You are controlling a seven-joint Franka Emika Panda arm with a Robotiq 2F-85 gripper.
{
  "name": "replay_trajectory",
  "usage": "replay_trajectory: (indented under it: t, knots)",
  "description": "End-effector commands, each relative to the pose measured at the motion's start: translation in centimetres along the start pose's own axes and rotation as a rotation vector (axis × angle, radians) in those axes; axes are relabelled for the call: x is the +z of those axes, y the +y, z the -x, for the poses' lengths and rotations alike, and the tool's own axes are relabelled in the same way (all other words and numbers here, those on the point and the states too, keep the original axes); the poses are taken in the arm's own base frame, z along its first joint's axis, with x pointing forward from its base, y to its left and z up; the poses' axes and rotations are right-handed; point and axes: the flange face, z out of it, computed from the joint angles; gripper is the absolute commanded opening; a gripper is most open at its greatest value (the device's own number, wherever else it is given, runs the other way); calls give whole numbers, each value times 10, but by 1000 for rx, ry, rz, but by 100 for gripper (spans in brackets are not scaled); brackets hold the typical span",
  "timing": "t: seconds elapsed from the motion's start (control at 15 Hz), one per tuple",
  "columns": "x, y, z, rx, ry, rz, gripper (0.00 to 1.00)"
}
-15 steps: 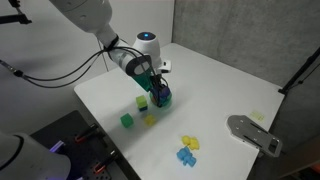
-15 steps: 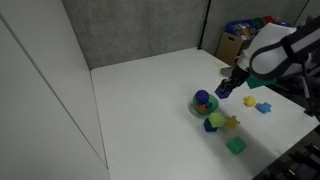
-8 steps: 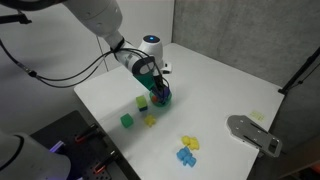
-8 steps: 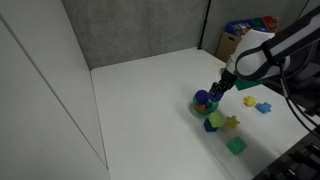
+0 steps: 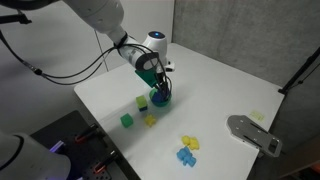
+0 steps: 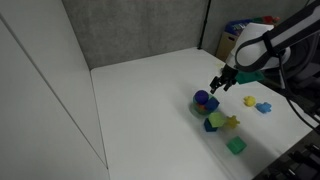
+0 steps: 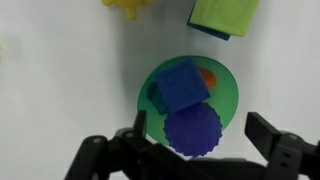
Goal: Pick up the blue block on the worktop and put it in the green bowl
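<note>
In the wrist view the blue block [image 7: 182, 83] lies inside the green bowl [image 7: 225, 95], beside a dark blue round toothed piece [image 7: 192, 128] and a small orange bit [image 7: 207, 76]. My gripper [image 7: 200, 135] hangs open just above the bowl, with nothing between its fingers [image 7: 139, 124]. In both exterior views the gripper [image 5: 160, 80] [image 6: 222, 84] stands a little above the bowl [image 5: 161, 98] [image 6: 199, 106], apart from it. The blue shapes [image 6: 204, 97] show on top of the bowl.
Loose blocks lie round the bowl: a green cube [image 5: 127, 120], a yellow piece [image 5: 150, 120], yellow bits [image 5: 190, 143] and cyan blocks [image 5: 185, 156]. A green block [image 7: 222, 15] and a yellow shape [image 7: 125, 6] lie just beyond the bowl. A grey device [image 5: 255, 133] sits near the table edge.
The jaws went from half open to fully open, letting go of the blue block, which now rests in the bowl. The gripper has moved slightly sideways.
</note>
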Motion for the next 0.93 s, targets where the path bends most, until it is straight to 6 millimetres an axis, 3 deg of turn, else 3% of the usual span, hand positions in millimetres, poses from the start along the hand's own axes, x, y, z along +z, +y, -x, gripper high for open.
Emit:
replay_trajectory:
  t: [0.0, 0.4, 0.87]
  knots:
    - [-42, 8, 1, 20, -37, -5, 100]
    - [-113, 37, 10, 53, -69, 30, 100]
    - [-207, 54, 51, 28, -90, 46, 100]
